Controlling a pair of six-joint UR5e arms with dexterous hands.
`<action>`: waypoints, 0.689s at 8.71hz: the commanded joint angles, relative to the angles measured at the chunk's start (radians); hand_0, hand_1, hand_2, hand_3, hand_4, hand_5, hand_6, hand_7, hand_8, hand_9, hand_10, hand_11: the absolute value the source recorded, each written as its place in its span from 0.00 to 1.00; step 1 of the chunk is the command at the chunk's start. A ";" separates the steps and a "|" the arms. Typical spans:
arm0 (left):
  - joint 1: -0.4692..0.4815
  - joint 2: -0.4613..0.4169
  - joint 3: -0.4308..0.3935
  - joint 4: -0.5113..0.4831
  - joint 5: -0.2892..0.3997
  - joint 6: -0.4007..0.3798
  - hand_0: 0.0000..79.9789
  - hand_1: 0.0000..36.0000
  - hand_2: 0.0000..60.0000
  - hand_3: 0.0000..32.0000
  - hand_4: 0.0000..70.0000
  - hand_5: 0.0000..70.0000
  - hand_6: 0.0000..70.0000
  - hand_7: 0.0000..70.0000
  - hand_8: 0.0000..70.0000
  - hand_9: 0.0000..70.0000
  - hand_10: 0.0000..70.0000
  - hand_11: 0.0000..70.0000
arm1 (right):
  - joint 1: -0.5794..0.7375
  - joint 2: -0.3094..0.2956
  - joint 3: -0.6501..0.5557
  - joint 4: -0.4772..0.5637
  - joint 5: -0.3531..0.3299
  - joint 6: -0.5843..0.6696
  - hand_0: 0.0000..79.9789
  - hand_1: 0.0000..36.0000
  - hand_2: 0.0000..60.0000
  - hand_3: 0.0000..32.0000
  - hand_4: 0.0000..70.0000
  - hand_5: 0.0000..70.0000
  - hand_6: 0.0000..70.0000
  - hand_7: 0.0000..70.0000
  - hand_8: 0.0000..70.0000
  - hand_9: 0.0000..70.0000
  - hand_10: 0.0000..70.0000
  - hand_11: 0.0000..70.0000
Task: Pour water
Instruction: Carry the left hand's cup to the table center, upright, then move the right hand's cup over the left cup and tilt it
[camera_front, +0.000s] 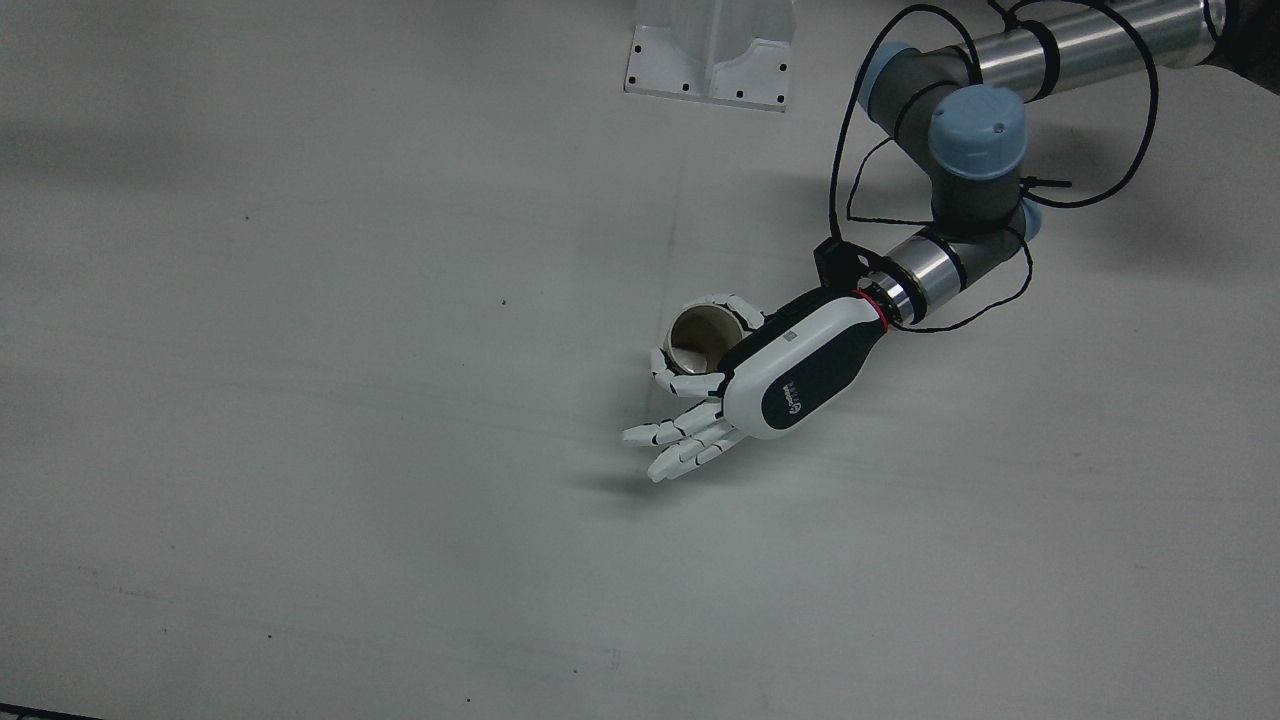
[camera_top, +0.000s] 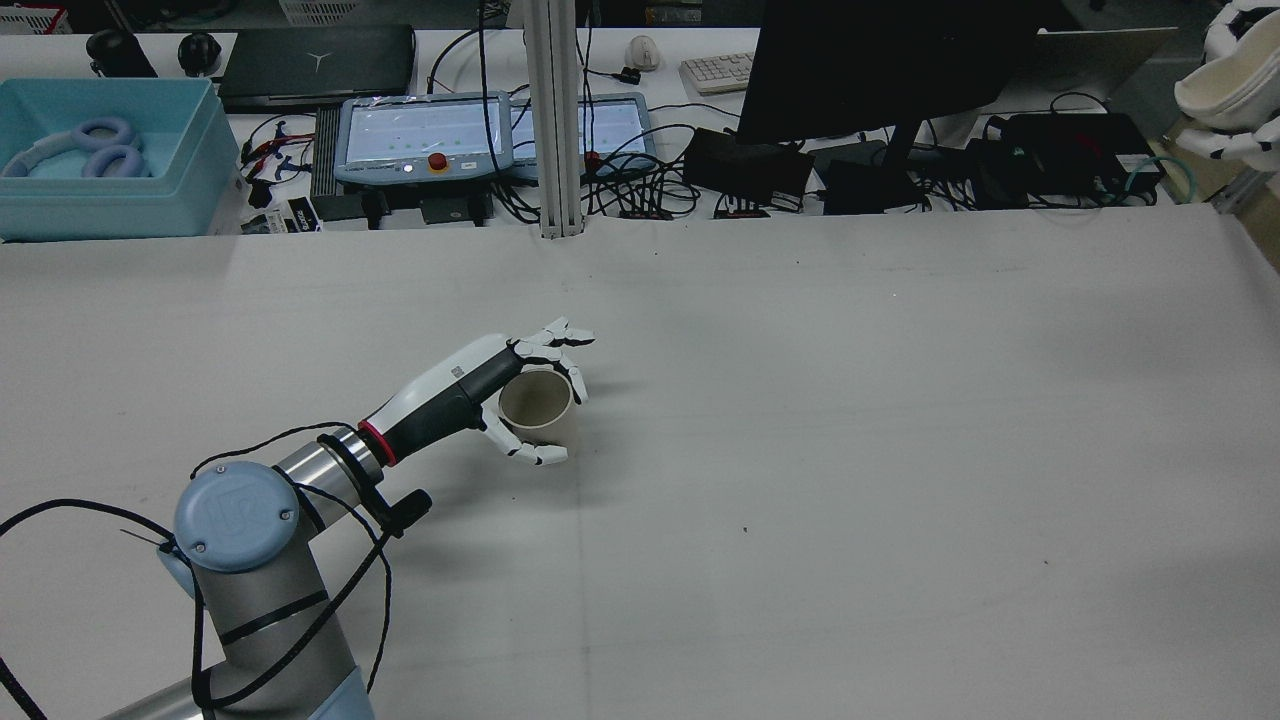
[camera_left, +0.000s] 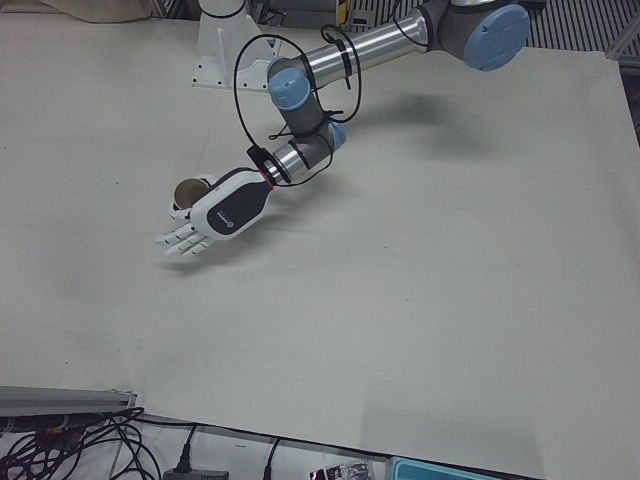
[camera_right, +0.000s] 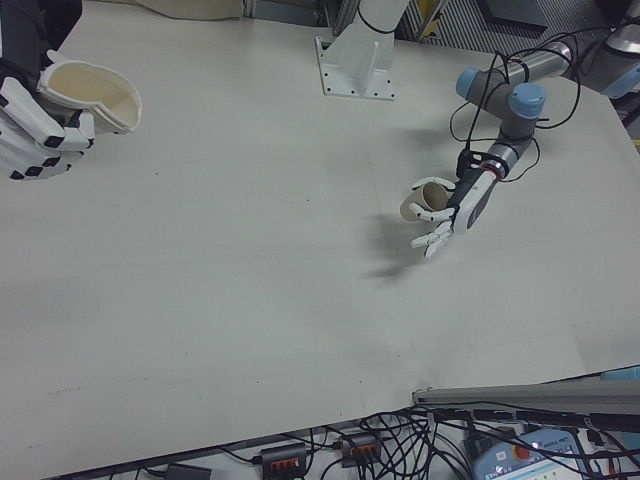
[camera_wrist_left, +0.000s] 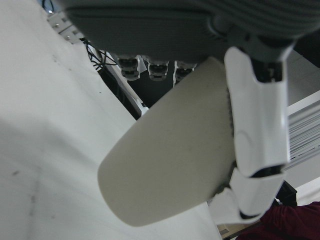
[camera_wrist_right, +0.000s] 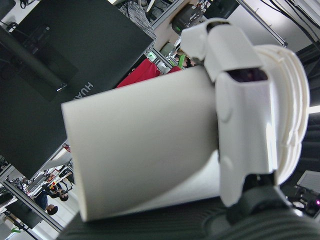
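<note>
A tan paper cup (camera_front: 700, 340) is held in the air above the white table (camera_front: 350, 450), left of the left arm's wrist in the front view. My left hand (camera_front: 790, 370) lies against its side. The thumb and one finger curl round the cup (camera_top: 540, 410), and the other fingers (camera_front: 680, 445) stretch out flat past it. In the left hand view the cup's wall (camera_wrist_left: 170, 160) fills the middle with a finger laid along it. My right hand (camera_right: 30, 130) is raised off the table's edge and grips a white cup (camera_right: 90, 95), also seen at the rear view's far right (camera_top: 1220, 90).
The arm pedestal's white base (camera_front: 710, 60) stands at the table's robot side. Beyond the far edge are a light blue bin (camera_top: 100, 150), a teach pendant (camera_top: 430, 135), a black monitor (camera_top: 880, 70) and cables.
</note>
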 joint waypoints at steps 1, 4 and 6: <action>0.015 -0.264 -0.009 0.136 -0.026 0.180 0.85 1.00 1.00 0.00 0.98 1.00 0.13 0.22 0.10 0.04 0.06 0.11 | -0.070 0.069 0.003 -0.108 -0.015 -0.159 1.00 1.00 1.00 0.00 0.71 1.00 0.98 1.00 0.76 0.96 0.69 1.00; 0.135 -0.436 0.105 0.111 -0.027 0.322 0.81 1.00 1.00 0.00 1.00 1.00 0.17 0.24 0.11 0.04 0.06 0.12 | -0.138 0.172 0.004 -0.275 -0.012 -0.257 1.00 1.00 1.00 0.00 0.80 1.00 1.00 1.00 0.75 0.92 0.65 0.96; 0.157 -0.520 0.262 0.048 -0.029 0.324 0.79 1.00 1.00 0.00 1.00 1.00 0.18 0.24 0.11 0.04 0.06 0.12 | -0.165 0.242 0.015 -0.355 -0.014 -0.285 1.00 1.00 1.00 0.00 0.84 1.00 1.00 1.00 0.74 0.88 0.61 0.91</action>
